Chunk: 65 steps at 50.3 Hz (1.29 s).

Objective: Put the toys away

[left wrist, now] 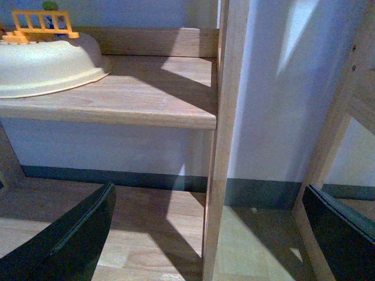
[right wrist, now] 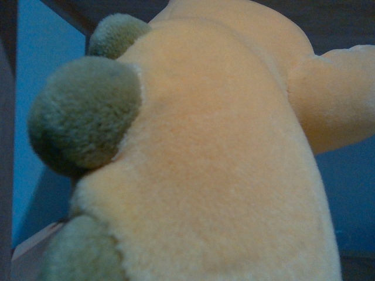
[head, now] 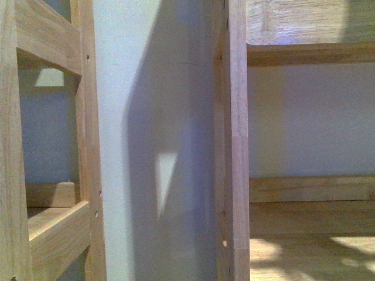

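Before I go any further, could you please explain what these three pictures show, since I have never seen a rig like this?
It is a robot with two arms and three cameras. The body camera faces wooden shelf posts and a white wall; neither arm shows there. The left wrist camera looks past its open, empty left end effector at a wooden shelf holding a cream tray with a small orange toy fence. The right wrist camera is filled by a plush toy, orange-yellow with rounded green bumps. It is very close, but the right end effector itself is not visible.

No readable text, labels, brands or numbers anywhere.
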### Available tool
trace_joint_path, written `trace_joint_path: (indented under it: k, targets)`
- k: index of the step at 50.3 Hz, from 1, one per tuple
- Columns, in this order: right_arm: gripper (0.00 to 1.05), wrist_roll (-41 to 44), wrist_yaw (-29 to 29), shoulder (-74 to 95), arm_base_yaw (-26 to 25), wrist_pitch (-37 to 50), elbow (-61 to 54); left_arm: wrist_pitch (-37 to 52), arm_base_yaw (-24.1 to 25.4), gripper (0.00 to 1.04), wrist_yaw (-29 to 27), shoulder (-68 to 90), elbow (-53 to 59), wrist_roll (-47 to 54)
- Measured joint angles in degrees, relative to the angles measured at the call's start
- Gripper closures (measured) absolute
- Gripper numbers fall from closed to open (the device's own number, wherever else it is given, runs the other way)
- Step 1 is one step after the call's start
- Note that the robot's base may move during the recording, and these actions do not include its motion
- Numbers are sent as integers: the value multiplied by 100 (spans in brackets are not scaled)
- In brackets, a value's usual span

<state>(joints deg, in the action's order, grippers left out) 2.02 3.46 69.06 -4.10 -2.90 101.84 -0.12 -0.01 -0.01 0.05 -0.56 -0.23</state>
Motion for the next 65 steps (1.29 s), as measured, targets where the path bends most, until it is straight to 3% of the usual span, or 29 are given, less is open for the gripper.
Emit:
trace_joint_path:
  k: [12, 31, 40, 65]
  targets:
    - [84, -682, -461, 964, 365, -2, 621, 0, 0, 6, 0, 0, 0, 0]
    - [84, -1679, -734, 2194, 929, -98, 1362, 0, 0, 6, 0, 0, 0, 0]
    - [84, -2712, -601, 2881, 1257, -675, 1814, 0, 0, 6, 0, 0, 0, 0]
    - [84, -4109, 28, 3353, 1613, -944, 2144, 0, 0, 6, 0, 0, 0, 0]
